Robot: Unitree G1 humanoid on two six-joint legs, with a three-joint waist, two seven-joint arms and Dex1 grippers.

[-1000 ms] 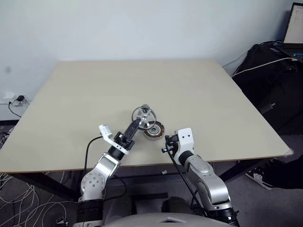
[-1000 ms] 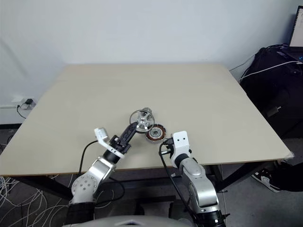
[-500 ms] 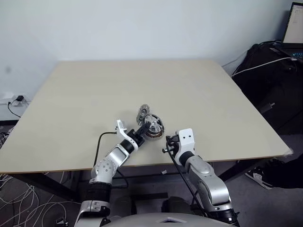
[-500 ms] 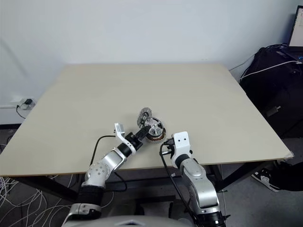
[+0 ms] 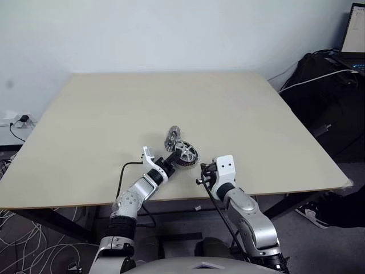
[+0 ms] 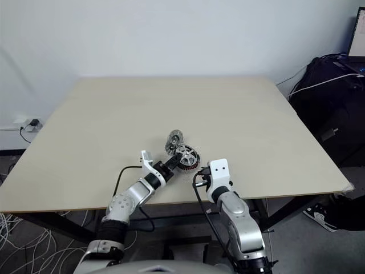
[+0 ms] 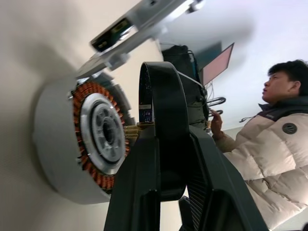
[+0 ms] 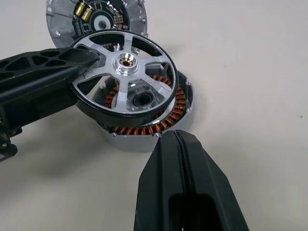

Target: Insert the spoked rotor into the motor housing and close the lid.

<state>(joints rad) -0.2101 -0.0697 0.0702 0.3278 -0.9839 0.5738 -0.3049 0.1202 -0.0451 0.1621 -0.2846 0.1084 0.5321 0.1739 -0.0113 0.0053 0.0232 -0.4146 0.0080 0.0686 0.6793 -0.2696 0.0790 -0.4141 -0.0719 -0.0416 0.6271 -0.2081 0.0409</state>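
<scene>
Left gripper (image 8: 72, 72) clamps the rim of the spoked rotor (image 8: 126, 79), holding it tilted over the motor housing (image 8: 147, 120) (copper windings showing beneath) on the table (image 5: 239, 114); right gripper (image 8: 180, 144), fingers pressed together and empty, sits just beside the housing; a round lid (image 8: 96, 19) lies just behind.

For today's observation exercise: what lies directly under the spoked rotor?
Under the spoked rotor sits the motor housing: its copper winding and dark centre hole show through the spokes. The far part of the winding is covered.
</scene>
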